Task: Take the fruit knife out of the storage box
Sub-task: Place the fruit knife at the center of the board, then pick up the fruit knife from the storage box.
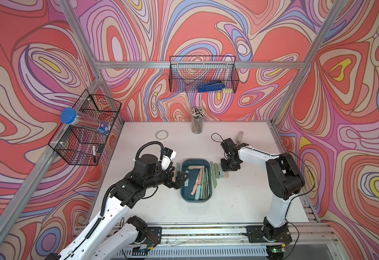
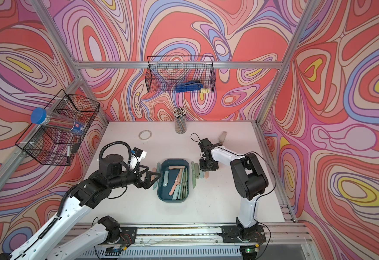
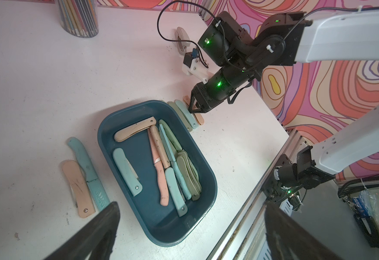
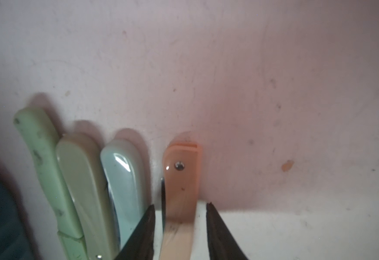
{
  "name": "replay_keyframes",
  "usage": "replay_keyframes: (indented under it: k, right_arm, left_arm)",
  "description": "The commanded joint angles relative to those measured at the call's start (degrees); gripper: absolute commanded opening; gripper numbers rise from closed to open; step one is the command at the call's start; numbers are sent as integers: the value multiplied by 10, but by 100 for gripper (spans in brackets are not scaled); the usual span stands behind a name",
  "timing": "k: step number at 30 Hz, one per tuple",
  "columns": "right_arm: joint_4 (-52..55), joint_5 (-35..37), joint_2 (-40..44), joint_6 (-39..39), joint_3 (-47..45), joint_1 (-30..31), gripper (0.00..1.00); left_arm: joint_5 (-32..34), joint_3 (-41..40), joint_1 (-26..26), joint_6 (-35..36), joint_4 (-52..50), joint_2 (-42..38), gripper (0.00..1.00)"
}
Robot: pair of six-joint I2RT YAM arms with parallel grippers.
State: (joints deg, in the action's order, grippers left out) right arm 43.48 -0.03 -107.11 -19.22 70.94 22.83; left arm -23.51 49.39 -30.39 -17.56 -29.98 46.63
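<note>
The dark teal storage box point(image 1: 184, 195) point(image 2: 161, 195) point(image 3: 154, 216) lies mid-table with several folded and open fruit knives inside, among them a pink one point(image 3: 163, 186) point(image 1: 194, 187). My right gripper point(image 1: 228, 169) point(image 2: 207, 169) point(image 3: 195, 110) point(image 4: 180, 204) is down at the table right of the box. It is open, and its jaws straddle a peach folded knife point(image 4: 181, 180) point(image 3: 199, 118) with a gap on each side. That knife ends a row of knives point(image 1: 215, 171) lying outside the box. My left gripper point(image 1: 180, 180) point(image 2: 152, 180) point(image 3: 190, 203) hovers wide open and empty over the box's left rim.
A teal knife point(image 3: 86, 164) and a peach knife point(image 3: 78, 186) lie on the table left of the box. At the back stand a pencil cup point(image 1: 197, 122), a tape ring point(image 1: 161, 135) and a beige stapler point(image 1: 240, 136). Wire baskets point(image 1: 203, 74) point(image 1: 87, 128) hang on the walls.
</note>
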Motion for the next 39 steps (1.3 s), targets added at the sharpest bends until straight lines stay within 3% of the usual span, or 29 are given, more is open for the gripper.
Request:
replay_keyframes:
  k: [1,3,8,9,17,22,33,39]
  right_arm:
    - [17,22,49,-8,7,-4,43]
    - [24,32,78,-10,9,-3,52]
    - [25,67,155,-21,8,-3,98]
    - [15,66,171,-20,2,-4,98]
    - [-29,-2,239,-41,-11,6,98]
    - [-12,38,241,-35,15,78,97]
    - [53,32,127,-148,93,224,64]
    - [56,22,60,-183,100,236,50]
  left_arm:
    - [6,-1,-1,8,7,0,100]
    - [9,0,-1,8,4,0,100]
    - [35,4,-1,3,-2,-3,100]
    - [37,4,-1,2,-3,-5,100]
    - [57,3,-1,-9,-4,-10,100]
    - [33,1,-1,-13,3,-3,100]
    - [37,-1,-1,1,-2,-18,100]
    - [50,-2,-2,5,-9,-15,100]
